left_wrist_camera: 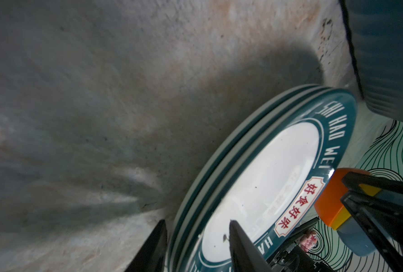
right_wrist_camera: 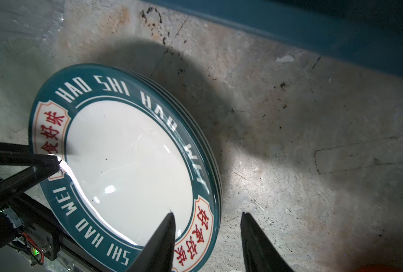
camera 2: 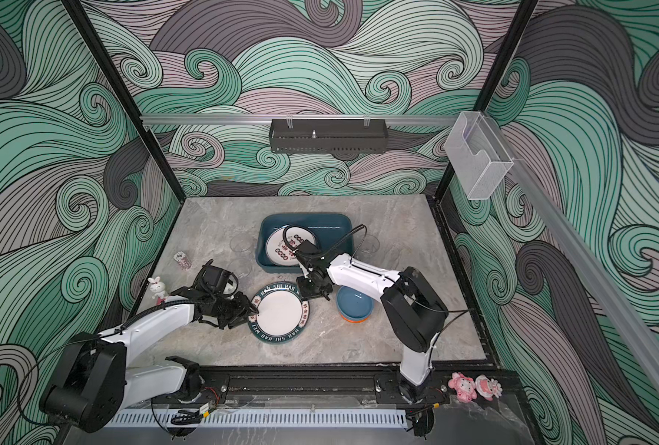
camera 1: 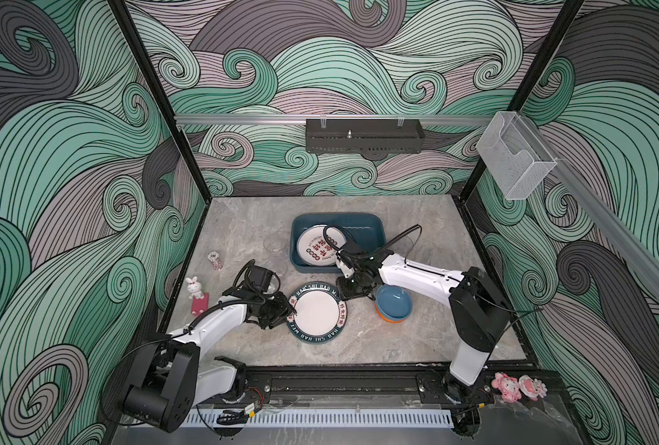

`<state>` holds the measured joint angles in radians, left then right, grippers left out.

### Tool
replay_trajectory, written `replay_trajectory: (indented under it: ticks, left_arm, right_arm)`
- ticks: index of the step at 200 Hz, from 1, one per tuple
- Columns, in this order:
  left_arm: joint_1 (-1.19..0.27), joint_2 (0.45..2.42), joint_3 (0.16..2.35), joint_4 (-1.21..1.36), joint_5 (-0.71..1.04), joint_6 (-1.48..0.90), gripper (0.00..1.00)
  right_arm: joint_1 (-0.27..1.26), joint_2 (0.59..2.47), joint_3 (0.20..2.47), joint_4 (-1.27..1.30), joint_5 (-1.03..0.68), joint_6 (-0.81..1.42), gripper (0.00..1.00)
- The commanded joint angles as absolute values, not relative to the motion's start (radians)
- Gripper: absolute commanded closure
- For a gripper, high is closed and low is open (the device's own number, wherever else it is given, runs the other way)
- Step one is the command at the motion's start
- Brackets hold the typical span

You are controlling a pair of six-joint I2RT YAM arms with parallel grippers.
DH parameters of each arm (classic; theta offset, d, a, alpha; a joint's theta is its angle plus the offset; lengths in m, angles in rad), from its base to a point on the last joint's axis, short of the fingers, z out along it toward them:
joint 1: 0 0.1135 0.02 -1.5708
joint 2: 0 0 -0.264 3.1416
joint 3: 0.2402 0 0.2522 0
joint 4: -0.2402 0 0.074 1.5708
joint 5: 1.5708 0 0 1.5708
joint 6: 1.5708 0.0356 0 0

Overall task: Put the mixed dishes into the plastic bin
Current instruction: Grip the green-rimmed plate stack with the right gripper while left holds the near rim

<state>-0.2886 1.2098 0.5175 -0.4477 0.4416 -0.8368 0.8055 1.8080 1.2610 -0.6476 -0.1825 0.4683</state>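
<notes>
At the left edge of the surface (camera 1: 243,215) stand a white rabbit figurine (camera 1: 194,288) and a pile of chips (camera 1: 215,260), which only the top views take in. The left hand (camera 1: 290,309) is at the left rim of the stack of plates (camera 1: 316,313), which lies on the surface just in front of the plastic bin (camera 1: 335,217). From above, the stack reads as one plate. The left wrist view shows three rims one on another, and the left hand (left_wrist_camera: 195,226) there has its jaws at a middling gap, one over the white well and one outside the edge. Whether they press the rim cannot be told.

The right hand (camera 1: 344,294) is at the stack's far-right rim. In its own wrist view the right hand (right_wrist_camera: 207,215) is partly open, one finger over the rim and one over bare surface, clear of the edge.

A single plate (camera 1: 314,246) lies in the bin's left half, seen only from above. The wrist views catch just the bin's outer wall. Right of the stack sit the bowls (camera 1: 394,301), blue over orange from above, and the left wrist view adds a yellow one between.
</notes>
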Motion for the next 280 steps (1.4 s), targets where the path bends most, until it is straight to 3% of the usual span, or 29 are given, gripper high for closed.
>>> replay_trajectory:
  ticks: [1,122,212,280]
  left_arm:
    - [-0.299,1.214,0.52,-0.433,0.463,-0.822,0.57]
    - [-0.3,1.204,0.514,-0.434,0.463,-0.824,0.62]
    - [-0.302,1.208,0.51,-0.431,0.466,-0.826,0.65]
    - [-0.302,1.164,0.511,-0.504,0.438,-0.814,0.53]
  right_arm:
    - [0.819,1.833,1.285,-0.653,-0.169,0.466,0.54]
    - [0.845,1.869,1.315,-0.669,-0.166,0.452,0.64]
    - [0.853,1.903,1.322,-0.671,-0.19,0.447,0.81]
    - [0.854,1.93,1.325,-0.67,-0.208,0.448,0.87]
